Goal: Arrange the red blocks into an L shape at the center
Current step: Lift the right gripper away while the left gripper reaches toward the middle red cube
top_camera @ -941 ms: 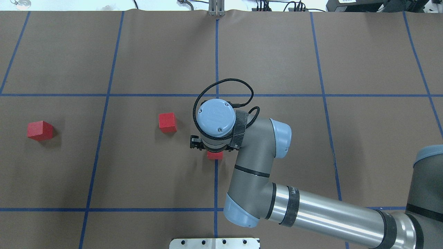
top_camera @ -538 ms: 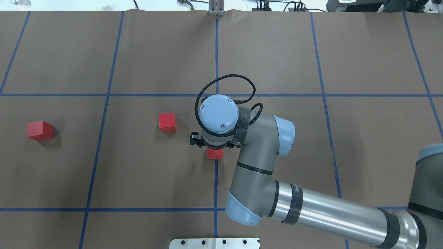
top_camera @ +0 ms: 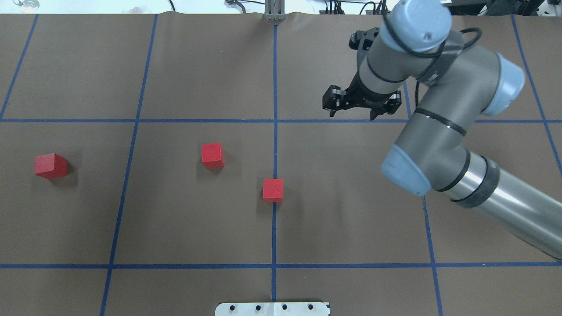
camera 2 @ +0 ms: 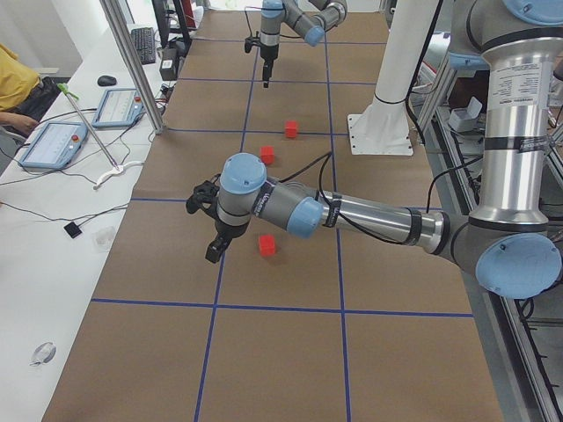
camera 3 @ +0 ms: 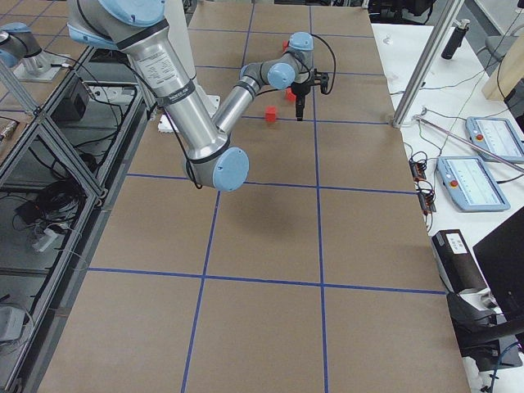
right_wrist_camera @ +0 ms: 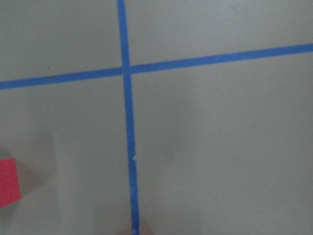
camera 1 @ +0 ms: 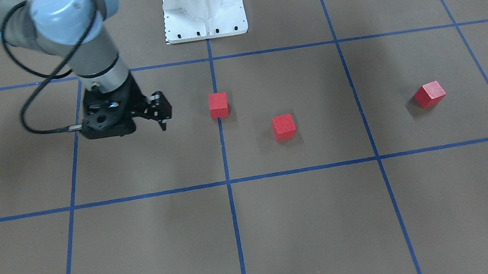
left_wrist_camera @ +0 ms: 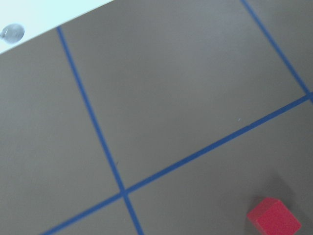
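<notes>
1 table (top_camera: pixel 197 66), brown matte top, gridded in blue tape (top_camera: pixel 131 120).

1 right arm (top_camera: pixel 443 131), grey with pale blue caps, entering over the table's right edge and bent toward the far edge.

1 left arm (camera 2: pixel 369 215), seen only in the exterior left view, stretched high over the table's left end.

1 white base mount (top_camera: pixel 272 308), at the middle of the near edge.

1 right gripper (top_camera: pixel 354 115), fingers spread wide with nothing between them, raised over the far horizontal tape line, right of the central line and well apart from every block.

1 left gripper (camera 2: pixel 214 249), black, held high, pointing down beside the left-end block; I cannot tell whether its fingers are spread or closed.

3 red blocks, all flat on the table, none touching another:
- 1 (top_camera: pixel 273 190) on the central tape line at the center (top_camera: pixel 274 153), between the 2 horizontal lines.
- 1 (top_camera: pixel 212 155) just left of it and slightly farther from the near edge.
- 1 (top_camera: pixel 51 165) turned at an angle, near the left edge, well apart from the other 2.
</notes>
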Tool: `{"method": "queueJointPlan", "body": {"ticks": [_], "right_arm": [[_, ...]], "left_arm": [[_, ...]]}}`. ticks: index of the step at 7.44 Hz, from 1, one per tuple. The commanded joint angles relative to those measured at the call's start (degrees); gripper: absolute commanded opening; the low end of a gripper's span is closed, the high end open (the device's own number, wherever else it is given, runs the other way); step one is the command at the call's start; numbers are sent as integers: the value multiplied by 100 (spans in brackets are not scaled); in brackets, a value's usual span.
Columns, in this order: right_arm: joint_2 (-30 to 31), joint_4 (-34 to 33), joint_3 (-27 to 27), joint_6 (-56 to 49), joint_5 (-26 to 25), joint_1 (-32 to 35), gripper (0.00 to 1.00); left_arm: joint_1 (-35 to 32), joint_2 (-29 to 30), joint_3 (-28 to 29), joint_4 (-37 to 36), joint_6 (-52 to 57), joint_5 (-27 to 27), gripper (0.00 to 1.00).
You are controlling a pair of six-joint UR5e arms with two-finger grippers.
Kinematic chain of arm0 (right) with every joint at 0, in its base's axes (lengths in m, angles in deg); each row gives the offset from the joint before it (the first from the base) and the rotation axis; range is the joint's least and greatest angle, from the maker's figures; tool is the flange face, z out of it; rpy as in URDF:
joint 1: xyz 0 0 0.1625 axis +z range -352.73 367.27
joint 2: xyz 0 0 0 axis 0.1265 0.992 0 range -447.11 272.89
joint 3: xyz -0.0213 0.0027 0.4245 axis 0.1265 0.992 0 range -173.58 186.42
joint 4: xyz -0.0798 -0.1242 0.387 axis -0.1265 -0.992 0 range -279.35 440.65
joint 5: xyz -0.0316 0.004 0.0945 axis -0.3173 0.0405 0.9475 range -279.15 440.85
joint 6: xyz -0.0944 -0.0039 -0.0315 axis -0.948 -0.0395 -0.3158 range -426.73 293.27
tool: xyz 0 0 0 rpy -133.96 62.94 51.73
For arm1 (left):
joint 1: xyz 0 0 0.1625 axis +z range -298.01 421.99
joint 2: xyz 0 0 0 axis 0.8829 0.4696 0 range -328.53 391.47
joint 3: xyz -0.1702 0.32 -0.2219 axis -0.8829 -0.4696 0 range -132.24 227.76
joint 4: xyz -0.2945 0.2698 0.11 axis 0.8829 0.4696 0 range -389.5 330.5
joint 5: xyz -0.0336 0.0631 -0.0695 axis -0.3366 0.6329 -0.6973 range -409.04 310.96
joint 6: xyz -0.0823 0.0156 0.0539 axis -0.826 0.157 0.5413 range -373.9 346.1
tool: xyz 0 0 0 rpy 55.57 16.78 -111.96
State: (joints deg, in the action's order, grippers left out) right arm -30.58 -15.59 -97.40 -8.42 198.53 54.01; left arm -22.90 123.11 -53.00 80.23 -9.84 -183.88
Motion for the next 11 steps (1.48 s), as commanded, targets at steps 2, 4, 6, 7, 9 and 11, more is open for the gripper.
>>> {"method": "queueJointPlan", "body": {"ticks": [2, 4, 6, 7, 9, 11], "right_arm": [[1277, 18, 11, -2869, 782, 1632, 99], [1885, 27, 212, -3945, 993, 2449, 99], [2167, 27, 737, -5209, 1265, 3101, 99], [2317, 36, 888, -5581, 1335, 3313, 99], [2424, 36, 899, -5655, 1336, 3359, 99], [2459, 44, 899, -5655, 1328, 3359, 99]], "left_arm": [[1121, 879, 276, 268, -2331, 254, 100], [2286, 1005, 93, 871, -3114, 608, 100], [3231, 1486, 40, 883, -4930, 739, 100], [3686, 1567, 22, 874, -5828, 1262, 100], [4610, 1778, 101, 700, -6266, 2152, 100], [4912, 2626, 110, -1005, -6347, 2434, 100]]}}
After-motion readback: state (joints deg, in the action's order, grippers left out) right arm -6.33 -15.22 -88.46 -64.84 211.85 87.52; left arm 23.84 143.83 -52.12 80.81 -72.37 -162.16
